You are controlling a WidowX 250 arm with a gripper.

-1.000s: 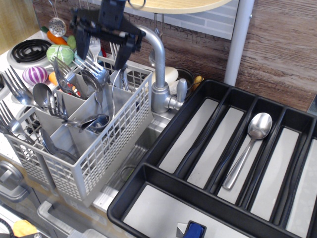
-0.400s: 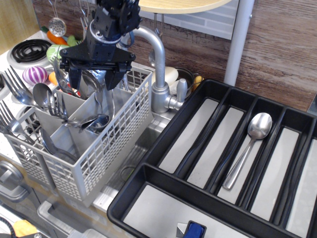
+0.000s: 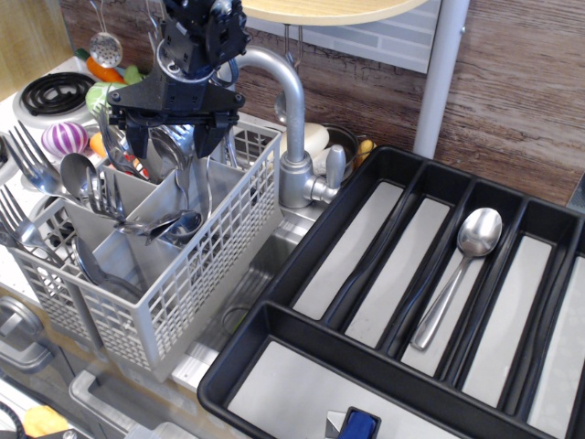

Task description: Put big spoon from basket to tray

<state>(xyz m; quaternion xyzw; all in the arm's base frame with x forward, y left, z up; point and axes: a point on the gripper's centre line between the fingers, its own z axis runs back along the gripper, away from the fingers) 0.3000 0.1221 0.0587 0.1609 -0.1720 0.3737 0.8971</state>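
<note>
observation.image: single view over a sink counter
Tool: black two-fingered tool (image 3: pixel 174 139), jaws spread, nothing gripped, above the basket's rear compartments
Basket: light grey lattice plastic basket (image 3: pixel 206 251)
Big spoon: long silver metal spoon (image 3: pixel 182 165), upright in basket, between the fingers
Tray: large black plastic tray (image 3: pixel 302 247), right of basket

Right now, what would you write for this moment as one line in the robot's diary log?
stage: reaching | gripper: open, above basket cutlery | big spoon: in basket, not gripped | tray: holds one spoon
</note>
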